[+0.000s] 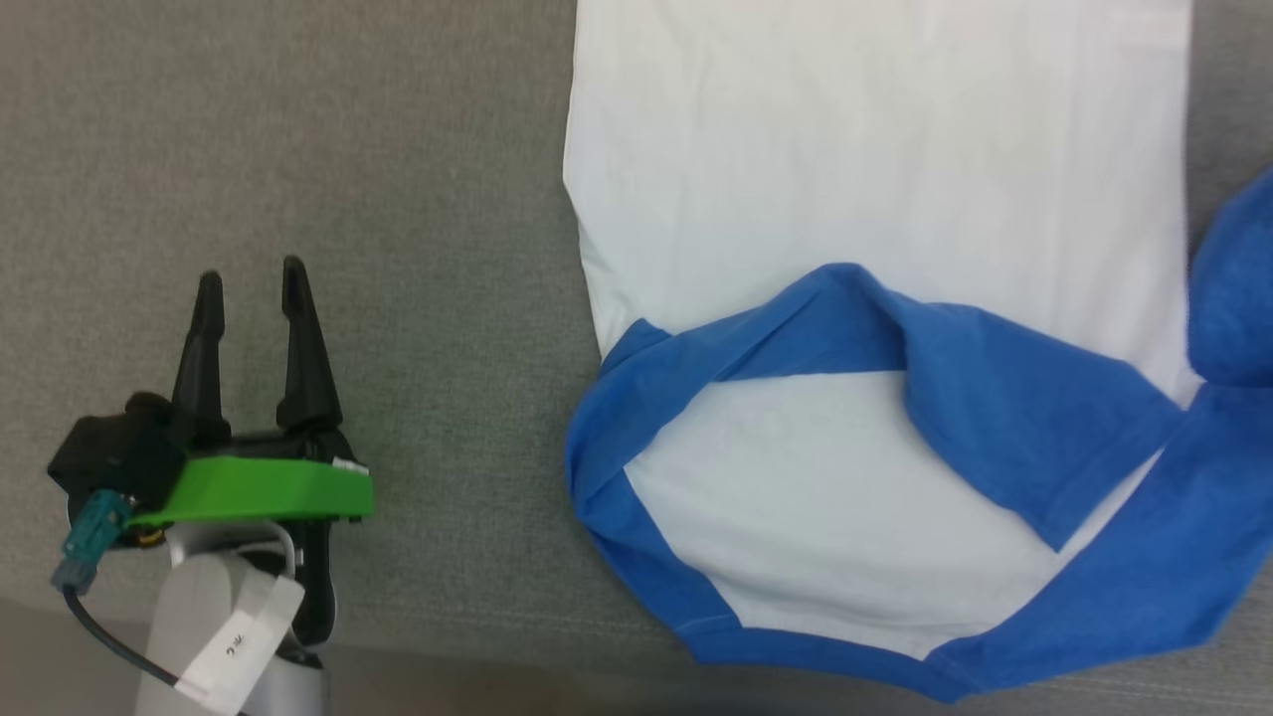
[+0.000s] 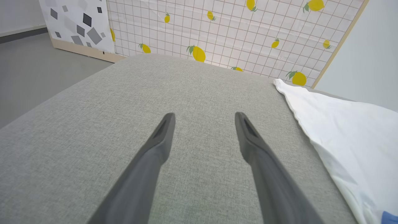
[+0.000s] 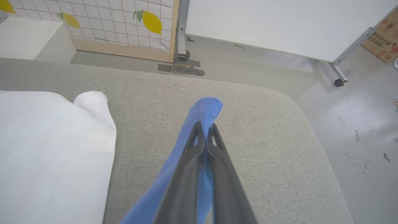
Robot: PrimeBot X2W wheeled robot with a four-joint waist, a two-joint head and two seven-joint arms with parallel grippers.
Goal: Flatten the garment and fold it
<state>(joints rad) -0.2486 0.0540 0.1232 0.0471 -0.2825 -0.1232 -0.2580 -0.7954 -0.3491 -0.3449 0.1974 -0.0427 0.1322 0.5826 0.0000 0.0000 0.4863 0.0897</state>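
Head view: you look straight down on the surface [image 1: 398, 149]. Wrist views: low, close, along left hand [image 2: 204, 114] and right hand [image 3: 205, 126]; all share the garment [image 1: 875, 149].

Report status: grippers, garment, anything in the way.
Left gripper open, apart from garment. Right gripper shut on its blue fabric. White body flat, blue part rumpled. No obstruction seen.

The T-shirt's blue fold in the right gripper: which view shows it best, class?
The right wrist view: the right gripper is shut on the blue fold, which pokes out beyond it. The head view shows the fold blurred at the right edge; the left wrist view shows the white body of the T-shirt.
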